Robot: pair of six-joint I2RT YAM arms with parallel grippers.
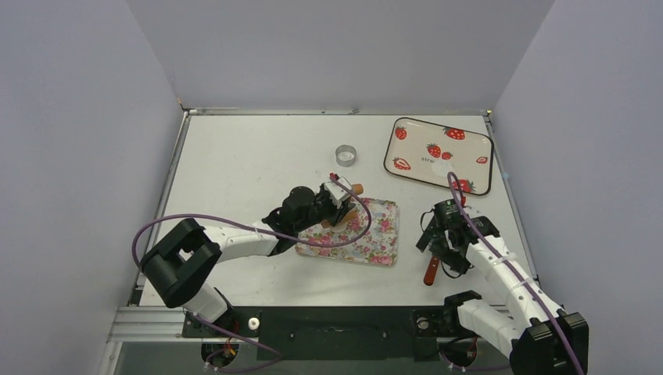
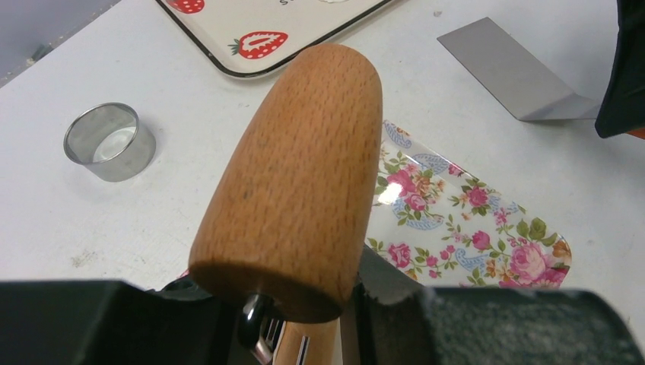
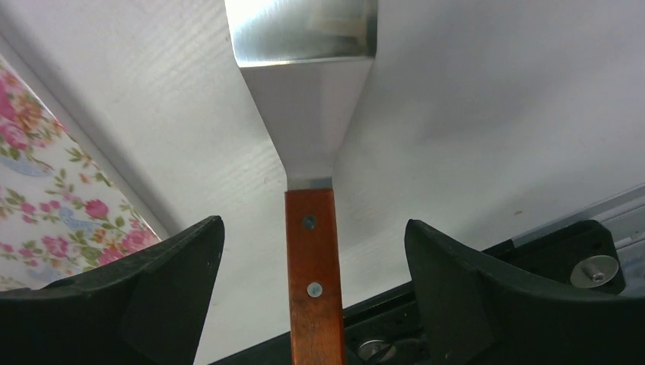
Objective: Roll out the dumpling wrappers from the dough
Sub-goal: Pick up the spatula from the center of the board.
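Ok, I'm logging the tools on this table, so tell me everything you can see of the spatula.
The spatula has a shiny flat metal blade that narrows to a neck, set in a reddish-brown wooden handle with two rivets. It lies flat on the white table, right of the floral tray, blade pointing away from the arms. The right hand hovers over the handle, fingers wide open on either side, not touching it.

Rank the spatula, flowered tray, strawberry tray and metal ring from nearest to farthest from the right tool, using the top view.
1. Spatula, directly under the right tool.
2. Flowered tray, to its left, and strawberry tray, beyond it: too close to call.
3. Metal ring, far left, farthest.
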